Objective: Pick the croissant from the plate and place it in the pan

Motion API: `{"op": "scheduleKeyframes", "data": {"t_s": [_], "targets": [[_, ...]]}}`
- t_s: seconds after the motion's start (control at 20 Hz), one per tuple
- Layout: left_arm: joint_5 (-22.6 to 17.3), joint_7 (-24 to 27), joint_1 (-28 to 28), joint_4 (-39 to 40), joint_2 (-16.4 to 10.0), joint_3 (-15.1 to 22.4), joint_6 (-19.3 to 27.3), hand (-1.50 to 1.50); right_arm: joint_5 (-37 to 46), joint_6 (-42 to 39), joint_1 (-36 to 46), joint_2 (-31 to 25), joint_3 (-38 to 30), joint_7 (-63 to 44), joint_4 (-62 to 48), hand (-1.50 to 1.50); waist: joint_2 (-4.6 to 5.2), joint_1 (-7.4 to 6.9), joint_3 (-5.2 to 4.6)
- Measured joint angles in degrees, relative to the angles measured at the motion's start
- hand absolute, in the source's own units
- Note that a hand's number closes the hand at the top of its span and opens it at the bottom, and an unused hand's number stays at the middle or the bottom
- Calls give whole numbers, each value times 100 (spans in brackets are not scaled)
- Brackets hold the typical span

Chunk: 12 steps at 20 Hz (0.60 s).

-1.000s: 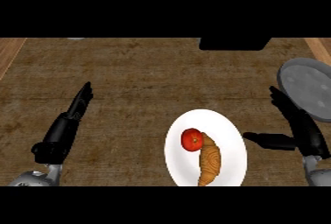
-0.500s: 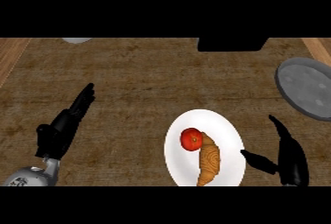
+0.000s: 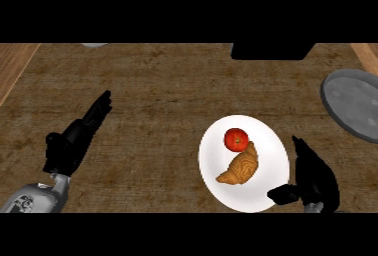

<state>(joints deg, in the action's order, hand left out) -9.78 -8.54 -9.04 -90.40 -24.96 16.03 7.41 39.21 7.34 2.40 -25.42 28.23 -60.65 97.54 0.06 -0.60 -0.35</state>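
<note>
Brown wooden surface, task barely begun, nothing grasped yet. Right hand [image 3: 316, 172] sits at the plate's 3 o'clock, just beside the rim, fingers straight, thumb spread apart, holding nothing. Croissant [image 3: 240, 171] lies on the white plate [image 3: 272, 150], at 9 o'clock of that hand, tomato [image 3: 236, 139] just beside its upper end. Grey pan [image 3: 354, 105] is at 1 o'clock of the plate, apart from it. Pick, carry and place are all left. Left hand [image 3: 74, 142] rests open, far at 9 o'clock.
</note>
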Motion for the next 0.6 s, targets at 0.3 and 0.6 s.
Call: {"op": "scheduleKeyframes", "data": {"t_s": [0.3,0.6], "targets": [[-28,-112,-211,-5,24,-24,-75,0,-844,-1273,620,397,77,-628,-251,-150,29,-113,3],[-10,-127,-235,49,51,-31,-113,0,-1462,-1750,1215,1014,52,-915,-969,-150,32,-149,7]]}}
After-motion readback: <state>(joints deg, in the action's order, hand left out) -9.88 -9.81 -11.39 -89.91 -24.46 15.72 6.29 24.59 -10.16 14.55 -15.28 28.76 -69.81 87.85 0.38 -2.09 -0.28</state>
